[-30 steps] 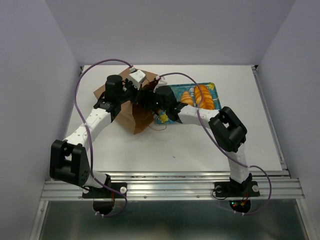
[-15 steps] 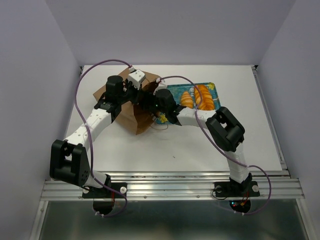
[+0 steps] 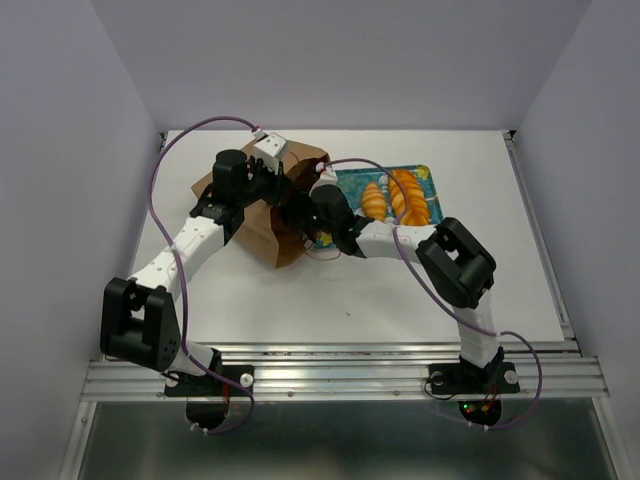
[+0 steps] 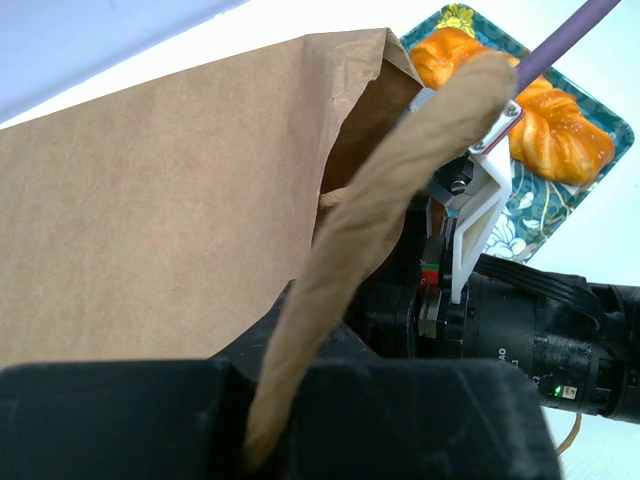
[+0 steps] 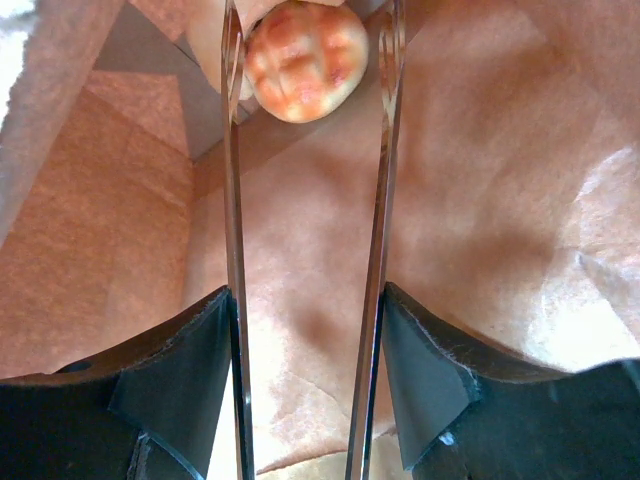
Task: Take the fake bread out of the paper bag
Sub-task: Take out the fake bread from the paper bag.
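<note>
The brown paper bag [image 3: 283,245] lies on its side at the table's middle left, its mouth towards the tray. My left gripper [image 4: 265,400] is shut on the twisted paper handle of the bag [image 4: 150,220] and holds the mouth up. My right gripper [image 5: 310,40] is open and reaches deep inside the bag [image 5: 480,180]. A small round scored bun [image 5: 303,60] lies between its fingertips, near the left finger. From above, the right gripper's fingers are hidden in the bag and only the wrist [image 3: 325,208] shows at the mouth.
A teal floral tray [image 3: 428,178] stands right of the bag with two golden bread pieces [image 3: 375,198] [image 3: 408,195] on it. They also show in the left wrist view [image 4: 555,135]. Purple cables arc over both arms.
My right arm has moved slightly in the bag's mouth. The bag has shifted a little with it. My left gripper keeps its hold on the handle.
</note>
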### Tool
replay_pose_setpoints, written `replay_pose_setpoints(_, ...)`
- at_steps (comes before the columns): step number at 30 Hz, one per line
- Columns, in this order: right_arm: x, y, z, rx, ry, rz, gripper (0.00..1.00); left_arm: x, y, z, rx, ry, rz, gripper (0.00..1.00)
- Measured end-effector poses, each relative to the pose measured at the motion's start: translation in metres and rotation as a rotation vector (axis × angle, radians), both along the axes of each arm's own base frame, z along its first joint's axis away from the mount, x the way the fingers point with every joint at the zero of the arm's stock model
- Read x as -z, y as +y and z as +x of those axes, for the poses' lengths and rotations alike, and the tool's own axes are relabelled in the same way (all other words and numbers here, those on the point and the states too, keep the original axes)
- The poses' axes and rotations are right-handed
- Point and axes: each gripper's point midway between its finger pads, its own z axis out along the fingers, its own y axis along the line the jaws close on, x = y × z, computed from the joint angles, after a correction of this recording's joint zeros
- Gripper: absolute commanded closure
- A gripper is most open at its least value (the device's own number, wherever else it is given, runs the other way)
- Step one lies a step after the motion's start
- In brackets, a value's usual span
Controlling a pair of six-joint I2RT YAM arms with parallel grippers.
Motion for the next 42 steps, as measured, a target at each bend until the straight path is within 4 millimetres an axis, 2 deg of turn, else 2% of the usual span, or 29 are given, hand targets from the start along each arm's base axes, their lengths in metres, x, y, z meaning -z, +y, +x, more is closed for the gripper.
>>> replay_pose_setpoints(11, -0.002, 0.016, -0.010, -0.021, 0.007, 0.006, 0.36, -0.001, -0.001, 0.003, -0.025, 0.019, -0.033, 1.00)
replay_pose_setpoints(16, 0.015, 0.018, -0.009, -0.025, 0.025, -0.013, 0.36, -0.004, 0.000, 0.005, -0.034, 0.010, -0.032, 1.00)
replay_pose_setpoints(25, 0.044, 0.025, -0.004, -0.031, 0.054, -0.040, 0.33, -0.005, -0.015, -0.009, 0.105, -0.009, -0.023, 1.00)
replay_pose_setpoints(37, 0.048, 0.020, 0.002, 0.026, 0.066, -0.048, 0.32, -0.021, -0.022, -0.028, 0.177, -0.062, 0.012, 1.00)
replay_pose_setpoints(42, 0.047, 0.020, 0.003, 0.032, 0.069, -0.046, 0.35, -0.020, -0.024, -0.033, 0.189, -0.063, 0.025, 1.00)
